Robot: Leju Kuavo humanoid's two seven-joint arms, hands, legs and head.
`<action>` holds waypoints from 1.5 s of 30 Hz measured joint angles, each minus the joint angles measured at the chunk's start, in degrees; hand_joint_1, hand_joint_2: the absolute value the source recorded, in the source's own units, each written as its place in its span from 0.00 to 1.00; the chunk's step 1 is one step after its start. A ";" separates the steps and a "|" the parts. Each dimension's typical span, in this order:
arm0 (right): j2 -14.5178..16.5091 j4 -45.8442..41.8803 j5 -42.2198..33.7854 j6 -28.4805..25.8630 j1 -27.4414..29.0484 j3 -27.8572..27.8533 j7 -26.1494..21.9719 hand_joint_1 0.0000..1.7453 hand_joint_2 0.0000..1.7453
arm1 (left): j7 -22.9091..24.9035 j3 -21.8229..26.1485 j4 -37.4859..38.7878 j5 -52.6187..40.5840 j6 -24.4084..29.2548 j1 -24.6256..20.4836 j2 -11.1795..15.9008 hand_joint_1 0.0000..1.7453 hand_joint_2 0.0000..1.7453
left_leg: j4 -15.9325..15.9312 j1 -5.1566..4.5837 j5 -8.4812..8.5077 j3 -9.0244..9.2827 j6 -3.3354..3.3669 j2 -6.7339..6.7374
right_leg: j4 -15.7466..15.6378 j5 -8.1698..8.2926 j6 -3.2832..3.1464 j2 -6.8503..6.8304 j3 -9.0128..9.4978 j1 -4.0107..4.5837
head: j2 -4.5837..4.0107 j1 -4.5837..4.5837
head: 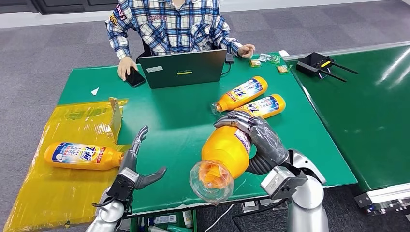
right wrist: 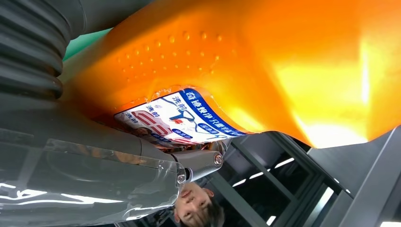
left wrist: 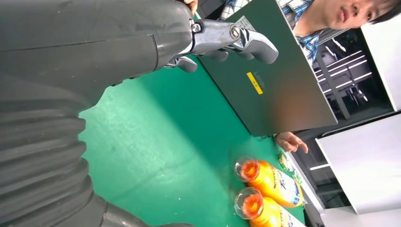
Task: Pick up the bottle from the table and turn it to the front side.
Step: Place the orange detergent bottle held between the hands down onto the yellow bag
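My right hand (head: 258, 133) grips an orange Tide bottle (head: 226, 152) lifted off the green table (head: 183, 123), its clear cap (head: 211, 181) pointing toward me. In the right wrist view the bottle (right wrist: 265, 61) is pressed against the hand, with a strip of its label (right wrist: 177, 118) showing. My left hand (head: 138, 164) hovers open over the table's near left part, fingers (left wrist: 236, 40) spread, holding nothing. Two more Tide bottles (head: 241, 93) (head: 265, 106) lie side by side behind the right hand. A further one (head: 82, 154) lies on the yellow sheet, left of my left hand.
A person in a plaid shirt (head: 169, 24) sits at the far side behind an open laptop (head: 186, 67), one hand on a phone (head: 134, 76). A yellow plastic sheet (head: 53, 193) covers the left end. A black router (head: 316, 63) sits on the neighbouring green table (head: 367, 111).
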 joint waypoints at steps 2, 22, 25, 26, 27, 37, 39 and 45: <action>0.05 0.17 0.24 -0.01 0.14 0.00 -0.01 1.00 1.00 | 0.01 0.00 -0.82 0.62 -0.22 0.22 -0.02 0.00 1.00 | 0.00 0.00 0.00 -0.01 0.00 0.01 | 0.00 0.00 0.00 0.01 -0.01 0.00 | 0.00 0.01; 0.12 12.78 -0.11 -0.01 -1.56 -2.98 0.01 1.00 1.00 | -0.02 12.56 -22.98 27.81 -39.40 4.31 -9.33 0.00 1.00 | 0.00 0.01 -0.03 -0.05 -0.02 0.07 | 0.00 0.00 0.00 0.08 -0.06 0.01 | 0.00 0.00; 0.04 13.56 -0.16 0.01 -1.73 -3.02 0.00 1.00 1.00 | 0.01 13.13 -22.90 27.23 -40.13 4.77 -9.74 0.00 1.00 | 0.00 0.01 -0.03 -0.05 -0.02 0.07 | 0.00 0.00 0.00 0.08 -0.07 0.01 | 0.00 0.01; 0.00 13.75 -0.20 0.01 -1.76 -3.02 0.00 1.00 1.00 | 0.01 13.21 -22.67 26.68 -40.48 4.84 -9.81 0.00 1.00 | 0.00 0.00 -0.03 -0.06 -0.02 0.07 | 0.00 0.00 0.00 0.08 -0.07 0.01 | 0.00 0.01; -0.04 13.89 -0.27 0.01 -1.77 -3.03 0.00 1.00 1.00 | 0.03 13.27 -22.25 26.02 -40.87 4.86 -9.84 0.00 1.00 | 0.00 0.00 -0.03 -0.06 -0.02 0.07 | -0.01 0.00 0.00 0.08 -0.07 0.00 | 0.00 0.01; -0.29 14.48 -0.62 0.00 -1.77 -3.07 0.00 1.00 1.00 | 0.09 13.15 -18.04 22.91 -42.39 4.79 -9.84 0.00 1.00 | 0.00 -0.01 -0.04 -0.06 -0.01 0.12 | -0.01 0.00 0.00 0.11 -0.11 0.00 | 0.01 0.01; -0.31 14.50 -0.73 0.00 -1.78 -3.26 0.00 1.00 1.00 | 0.09 12.74 -16.57 21.74 -42.78 4.66 -9.85 0.00 1.00 | 0.00 -0.01 -0.04 -0.06 -0.01 0.12 | -0.01 0.00 0.00 0.11 -0.12 0.00 | 0.01 0.01; -0.33 14.55 -0.90 0.01 -2.27 -4.25 0.00 1.00 1.00 | 0.11 10.15 -10.86 20.15 -45.21 3.27 -10.35 0.00 1.00 | 0.01 -0.02 -0.04 -0.07 -0.01 0.12 | -0.01 0.01 0.01 0.11 -0.12 -0.02 | 0.01 0.01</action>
